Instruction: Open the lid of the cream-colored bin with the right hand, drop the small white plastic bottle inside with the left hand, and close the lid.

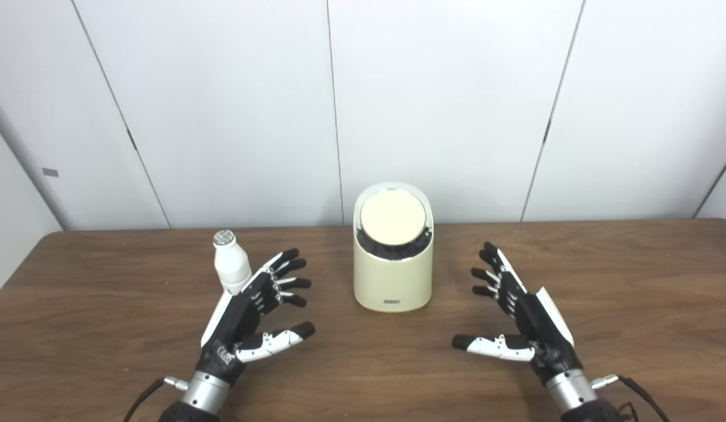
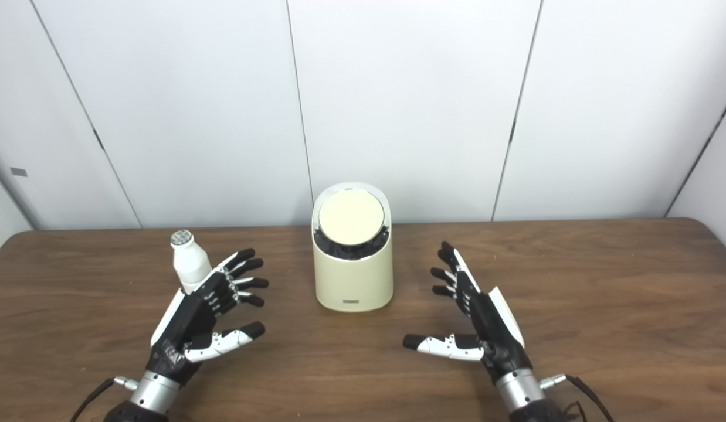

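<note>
Nearest, at about 7 o'clock in the view, the left hand (image 1: 254,310) rises from the bottom edge over the brown wooden surface (image 1: 633,281); its fingers (image 1: 289,272) are spread apart and hold nothing, with the thumb stretched toward the middle of the view. At about 5 o'clock the right hand (image 1: 524,319) mirrors it, likewise spread wide and empty, palm turned inward and thumb pointing toward the left hand. Both hands are clear of the bin, one on each side.

Just beyond the left hand, at about 9 o'clock from the bin, the small white bottle (image 1: 230,264) stands upright on the surface, its cap uppermost. Its lower part is hidden behind the back of the left hand; whether the two touch cannot be told.

Farther back, between the two hands and near the centre of the view, stands the cream bin (image 1: 392,281). Its round lid (image 1: 393,217) is closed and tilts toward the viewer, with a dark ring below its front edge. A small dark label sits low on the front of the bin.

Farthest, at 12 o'clock, white wall panels (image 1: 222,105) with thin dark seams rise behind the far edge of the surface.
</note>
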Robot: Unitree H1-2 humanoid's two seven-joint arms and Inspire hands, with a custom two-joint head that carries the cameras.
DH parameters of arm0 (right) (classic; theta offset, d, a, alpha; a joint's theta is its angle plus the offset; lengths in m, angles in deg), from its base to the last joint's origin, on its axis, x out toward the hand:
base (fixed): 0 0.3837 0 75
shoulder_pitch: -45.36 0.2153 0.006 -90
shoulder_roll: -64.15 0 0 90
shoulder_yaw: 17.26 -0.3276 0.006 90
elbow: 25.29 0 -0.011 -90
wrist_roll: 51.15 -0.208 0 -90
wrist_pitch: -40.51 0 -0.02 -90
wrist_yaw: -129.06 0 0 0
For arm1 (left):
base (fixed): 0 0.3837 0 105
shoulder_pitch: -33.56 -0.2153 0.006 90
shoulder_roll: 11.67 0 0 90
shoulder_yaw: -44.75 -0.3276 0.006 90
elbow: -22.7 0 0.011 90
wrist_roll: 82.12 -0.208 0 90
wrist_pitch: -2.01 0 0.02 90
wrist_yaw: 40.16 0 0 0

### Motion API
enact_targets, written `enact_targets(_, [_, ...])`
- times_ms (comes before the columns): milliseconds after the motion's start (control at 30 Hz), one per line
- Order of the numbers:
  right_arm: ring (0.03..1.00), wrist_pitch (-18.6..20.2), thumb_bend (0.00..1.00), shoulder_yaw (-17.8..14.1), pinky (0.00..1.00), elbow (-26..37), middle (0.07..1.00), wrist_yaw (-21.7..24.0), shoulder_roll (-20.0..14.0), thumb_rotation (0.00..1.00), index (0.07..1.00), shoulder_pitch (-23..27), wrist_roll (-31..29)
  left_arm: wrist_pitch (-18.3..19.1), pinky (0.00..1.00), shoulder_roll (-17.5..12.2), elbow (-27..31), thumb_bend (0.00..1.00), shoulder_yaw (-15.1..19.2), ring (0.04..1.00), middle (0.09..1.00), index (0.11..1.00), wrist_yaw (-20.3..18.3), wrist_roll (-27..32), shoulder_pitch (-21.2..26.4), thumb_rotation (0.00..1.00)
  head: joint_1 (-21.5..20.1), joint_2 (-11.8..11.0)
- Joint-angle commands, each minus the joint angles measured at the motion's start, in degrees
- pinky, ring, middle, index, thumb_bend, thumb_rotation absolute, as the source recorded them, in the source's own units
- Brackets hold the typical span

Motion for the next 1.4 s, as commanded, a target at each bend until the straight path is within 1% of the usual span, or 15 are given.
enact_targets(0, [0.891, -2.04, 0.86, -0.31, 0.81, 1.37, 0.971, -0.79, -0.06, 0.26, 1.000, 1.67, -0.38, -1.61, 0.63, 0.05, -1.26, 0.75, 0.22, 0.755, 0.868, 0.915, 0.44, 0.58, -0.32, 0.19, 0.08, 0.06])
enact_targets(267, [0.891, -1.79, 0.86, -0.33, 0.82, 1.25, 0.970, -0.67, 0.06, 0.26, 1.000, 1.46, -0.71, -1.79, 0.63, 0.13, -1.30, 0.76, 0.12, 0.755, 0.867, 0.911, 0.48, 0.29, -0.39, 0.19, 0.00, -0.29])
enact_targets(367, [0.892, -2.48, 0.86, -0.27, 0.82, 0.72, 0.969, -0.96, 0.31, 0.26, 1.000, 1.30, -0.61, -2.25, 0.63, 0.30, -1.66, 0.77, 0.15, 0.748, 0.863, 0.908, 0.91, -0.37, -0.56, 0.21, -0.43, -2.45])
enact_targets(400, [0.889, -3.07, 0.85, -0.23, 0.82, 0.37, 0.966, -1.50, 0.57, 0.27, 1.000, 1.28, -0.01, -2.52, 0.63, 0.32, -1.95, 0.76, 0.14, 0.749, 0.863, 0.908, 0.86, -0.35, -0.65, 0.21, -0.57, -3.92])
enact_targets(467, [0.873, -3.63, 0.84, -0.23, 0.80, 0.24, 0.951, -3.17, 1.41, 0.30, 0.999, 1.37, 1.66, -2.90, 0.62, 0.36, -2.43, 0.76, 0.13, 0.749, 0.862, 0.909, 0.70, -0.31, -0.85, 0.20, -0.78, -4.89])
enact_targets(567, [0.863, -0.58, 0.80, -0.73, 0.78, 2.59, 0.933, -5.41, 3.38, 0.35, 0.996, 2.65, 2.37, -3.15, 0.62, 0.46, -2.96, 0.76, 0.14, 0.754, 0.858, 0.905, 0.60, -0.32, -1.09, 0.17, -0.98, -5.25])
enact_targets(600, [0.865, 0.28, 0.81, -0.94, 0.78, 3.09, 0.927, -6.04, 3.84, 0.39, 0.995, 3.76, 2.63, -3.30, 0.63, 0.48, -3.16, 0.76, 0.17, 0.753, 0.855, 0.903, 0.54, -0.47, -1.07, 0.17, -1.25, -5.49])
enact_targets(700, [0.862, 2.03, 0.83, -1.43, 0.78, 3.40, 0.919, -7.60, 4.29, 0.42, 0.989, 7.67, 4.37, -3.39, 0.62, 0.54, -3.59, 0.76, 0.24, 0.752, 0.854, 0.905, 0.35, -0.44, -0.90, 0.17, -1.13, -5.29])
enact_targets(767, [0.871, 3.06, 0.82, -1.55, 0.78, 3.45, 0.920, -7.82, 4.12, 0.40, 0.984, 10.25, 4.79, -3.43, 0.62, 0.62, -3.62, 0.76, 0.24, 0.751, 0.852, 0.904, 0.51, -0.53, -0.85, 0.17, -1.08, -5.26])
enact_targets(867, [0.871, 6.25, 0.81, -1.32, 0.77, 4.80, 0.917, -7.85, 4.23, 0.37, 0.976, 14.06, 6.07, -3.30, 0.63, 0.81, -3.19, 0.76, 0.18, 0.750, 0.852, 0.902, 0.92, -0.91, -1.00, 0.17, -1.02, -5.29])
enact_targets(1000, [0.856, 11.82, 0.82, -0.22, 0.72, 6.95, 0.918, -7.24, 3.93, 0.39, 0.984, 17.14, 8.59, -3.04, 0.64, 0.93, -3.02, 0.75, 0.08, 0.760, 0.859, 0.905, 0.55, -0.29, -1.12, 0.16, -0.84, -5.25])
enact_targets(1067, [0.855, 14.54, 0.84, 0.08, 0.71, 7.42, 0.921, -7.12, 4.11, 0.36, 0.983, 18.75, 9.14, -3.20, 0.64, 0.97, -3.09, 0.75, 0.09, 0.757, 0.858, 0.905, 0.70, -0.61, -1.08, 0.16, -0.84, -5.25])
enact_targets(1167, [0.852, 17.14, 0.84, 0.68, 0.70, 7.21, 0.916, -7.76, 4.43, 0.36, 0.978, 21.14, 10.50, -3.30, 0.63, 0.98, -3.19, 0.75, 0.06, 0.755, 0.859, 0.906, 0.75, -0.83, -1.02, 0.17, -1.01, -5.18])
enact_targets(1300, [0.844, 20.06, 0.82, 2.54, 0.68, 5.79, 0.900, -8.44, 4.15, 0.38, 0.972, 25.19, 14.86, -3.06, 0.64, 1.00, -3.39, 0.76, -0.01, 0.755, 0.858, 0.903, 0.77, -0.90, -1.09, 0.18, -1.04, -5.17])
enact_targets(1367, [0.845, 21.85, 0.81, 3.30, 0.69, 4.88, 0.902, -8.50, 4.25, 0.37, 0.970, 27.22, 16.40, -3.16, 0.64, 0.99, -3.69, 0.76, -0.05, 0.758, 0.860, 0.904, 0.50, -0.57, -1.05, 0.17, -1.04, -5.17])
